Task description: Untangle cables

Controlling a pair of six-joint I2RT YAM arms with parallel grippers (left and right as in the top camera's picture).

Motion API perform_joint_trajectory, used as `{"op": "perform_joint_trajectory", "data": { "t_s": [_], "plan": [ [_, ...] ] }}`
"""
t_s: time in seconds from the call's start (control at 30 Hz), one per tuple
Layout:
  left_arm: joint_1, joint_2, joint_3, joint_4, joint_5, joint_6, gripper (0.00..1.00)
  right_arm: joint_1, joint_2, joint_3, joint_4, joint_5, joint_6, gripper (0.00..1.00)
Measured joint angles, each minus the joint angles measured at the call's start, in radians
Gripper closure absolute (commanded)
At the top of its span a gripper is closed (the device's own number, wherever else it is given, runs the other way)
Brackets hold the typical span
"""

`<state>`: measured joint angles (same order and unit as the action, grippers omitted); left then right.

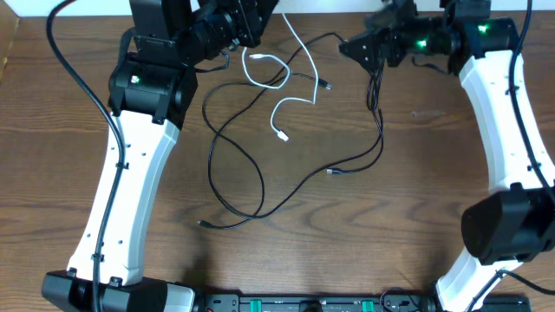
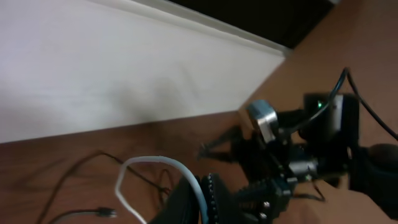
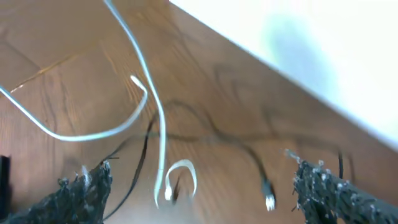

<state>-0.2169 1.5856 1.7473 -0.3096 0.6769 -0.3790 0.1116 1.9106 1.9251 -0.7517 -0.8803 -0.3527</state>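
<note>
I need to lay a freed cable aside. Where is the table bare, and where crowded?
Bare: the table between the black cables and the right arm, and the front strip below the black loops. Crowded: back centre, where the white cable crosses the black ones.

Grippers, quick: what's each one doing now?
Left gripper: closed on the white cable.
Right gripper: open, holding nothing.

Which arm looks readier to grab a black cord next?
Right: its end effector is open over the black cables, while the left end effector is shut on the white cable.
</note>
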Motion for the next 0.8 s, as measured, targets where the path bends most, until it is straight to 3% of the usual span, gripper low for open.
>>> {"op": "perform_joint_trajectory", "data": {
  "t_s": [0.1, 0.3, 0.37, 0.43, 0.5, 0.57, 0.67, 0.73, 0.8],
  "plan": [
    [0.0, 0.0, 0.0, 0.014, 0.084, -0.014, 0.93, 0.033, 0.013, 0.0, 0.047, -0.059, -0.042, 0.13],
    [0.0, 0.0, 0.0, 0.053, 0.271, -0.025, 0.93, 0.14, 0.014, -0.003, 0.192, -0.095, -0.086, 0.33],
    [0.0, 0.0, 0.0, 0.052, 0.298, -0.032, 0.93, 0.158, 0.014, -0.003, 0.236, -0.095, -0.069, 0.47],
    [0.0, 0.0, 0.0, 0.052, 0.318, -0.036, 0.93, 0.164, 0.014, -0.003, 0.269, -0.085, -0.035, 0.88],
    [0.0, 0.0, 0.0, 0.051, 0.325, -0.037, 0.92, 0.162, 0.014, -0.003, 0.291, -0.045, 0.039, 0.99],
    [0.0, 0.0, 0.0, 0.051, 0.327, -0.035, 0.92, 0.16, 0.014, -0.003, 0.288, 0.0, 0.105, 0.99],
    [0.0, 0.0, 0.0, 0.021, 0.274, -0.027, 0.6, 0.154, 0.014, -0.003, 0.275, 0.07, 0.191, 0.99],
    [0.0, 0.0, 0.0, -0.035, 0.182, -0.023, 0.35, 0.148, 0.014, -0.003, 0.247, 0.144, 0.249, 0.99],
    [0.0, 0.0, 0.0, -0.092, 0.062, -0.023, 0.17, 0.139, 0.012, -0.003, 0.229, 0.209, 0.291, 0.99]
  ]
}}
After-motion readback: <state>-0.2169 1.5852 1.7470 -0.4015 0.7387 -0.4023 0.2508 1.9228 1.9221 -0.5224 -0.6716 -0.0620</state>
